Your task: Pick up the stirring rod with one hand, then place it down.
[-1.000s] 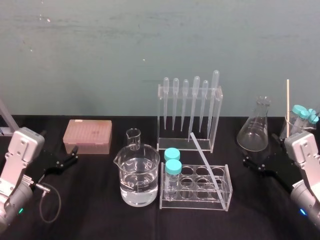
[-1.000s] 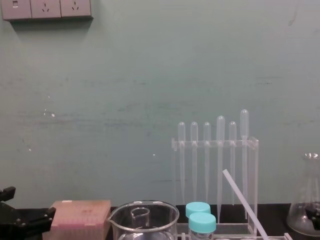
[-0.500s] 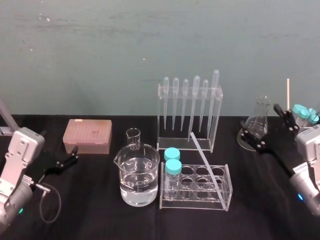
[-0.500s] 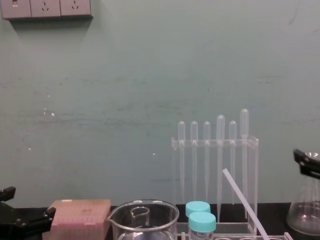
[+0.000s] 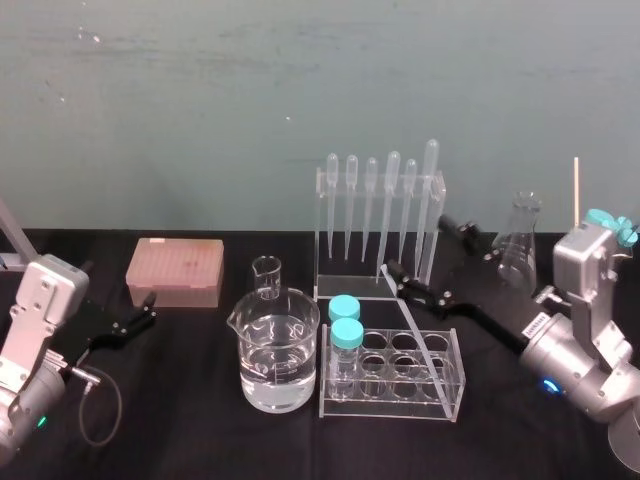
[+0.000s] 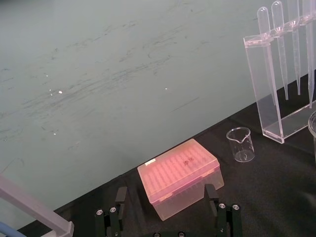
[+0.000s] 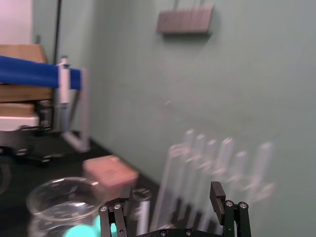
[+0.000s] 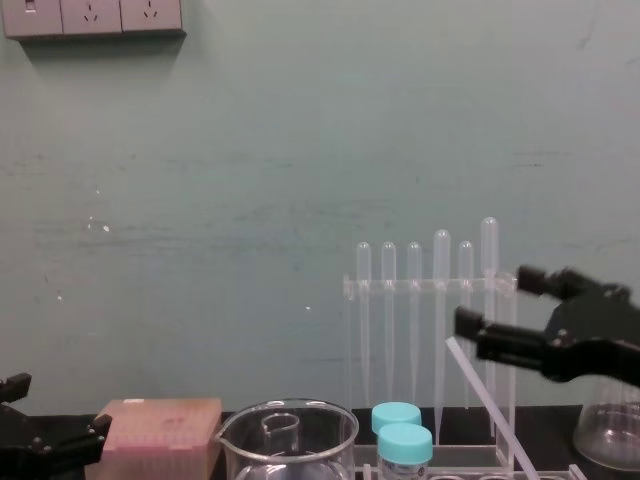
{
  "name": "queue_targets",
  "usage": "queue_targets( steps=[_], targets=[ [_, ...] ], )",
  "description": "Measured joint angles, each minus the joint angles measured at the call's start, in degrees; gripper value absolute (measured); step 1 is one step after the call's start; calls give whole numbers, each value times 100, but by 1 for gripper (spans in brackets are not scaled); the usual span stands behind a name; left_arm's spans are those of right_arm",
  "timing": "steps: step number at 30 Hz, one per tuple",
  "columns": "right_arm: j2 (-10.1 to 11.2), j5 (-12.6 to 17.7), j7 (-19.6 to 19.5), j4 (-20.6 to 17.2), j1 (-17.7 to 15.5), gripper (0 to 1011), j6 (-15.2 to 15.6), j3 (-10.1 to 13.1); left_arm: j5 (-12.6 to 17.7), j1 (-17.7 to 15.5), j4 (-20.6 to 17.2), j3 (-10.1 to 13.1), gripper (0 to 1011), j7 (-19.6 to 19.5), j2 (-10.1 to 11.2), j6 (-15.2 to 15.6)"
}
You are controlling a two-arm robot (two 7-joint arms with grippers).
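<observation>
One stirring rod [image 5: 411, 320] on the table, and it's propped at a slant: bottom end down in the clear test tube rack [image 5: 456, 388], top end sticking up in front of the pipette rack [image 5: 439, 205].

The right gripper [image 5: 420, 248] is hanging right by that top end, fingers spread wide with nothing in them. I can't tell if the lower finger is touching the rod yet.

The left gripper [image 5: 150, 308] is parked off at the left by the pink tip box [image 5: 175, 270], also spread open and empty.

My guess on handling: it looks light, stiff and smooth, so probably slippery and easy to snap or let swivel. I'd pinch the free upper stretch above the rack and draw it out along its own slant so the rack doesn't get dragged.

Head count:
- six pipettes [image 5: 392, 190]
- two blue-capped tubes [image 5: 346, 322] in the test tube rack, more at the far right
- one big beaker [image 5: 275, 350] with clear liquid
- one little beaker [image 5: 266, 275]
- one flask [image 5: 520, 240]
</observation>
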Motion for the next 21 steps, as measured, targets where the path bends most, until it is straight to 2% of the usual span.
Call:
queue_targets(
  steps=[2, 3, 7, 10, 16, 21],
  targets=[
    [-37, 321, 367, 61, 97, 1003, 427, -45, 0, 0, 0, 0, 1000, 0, 0, 0],
    [-57, 511, 584, 116, 172, 1003, 743, -74, 0, 0, 0, 0, 1000, 0, 0, 0],
    [-111, 813, 905, 227, 287, 1003, 1290, -95, 0, 0, 0, 0, 1000, 0, 0, 0],
    [-162, 1058, 1126, 358, 401, 1003, 1880, -97, 0, 0, 0, 0, 1000, 0, 0, 0],
    [-228, 1158, 1180, 470, 484, 1003, 2409, -87, 0, 0, 0, 0, 1000, 0, 0, 0],
    [-231, 1160, 1171, 478, 489, 1003, 2447, -82, 0, 0, 0, 0, 1000, 0, 0, 0]
  ],
)
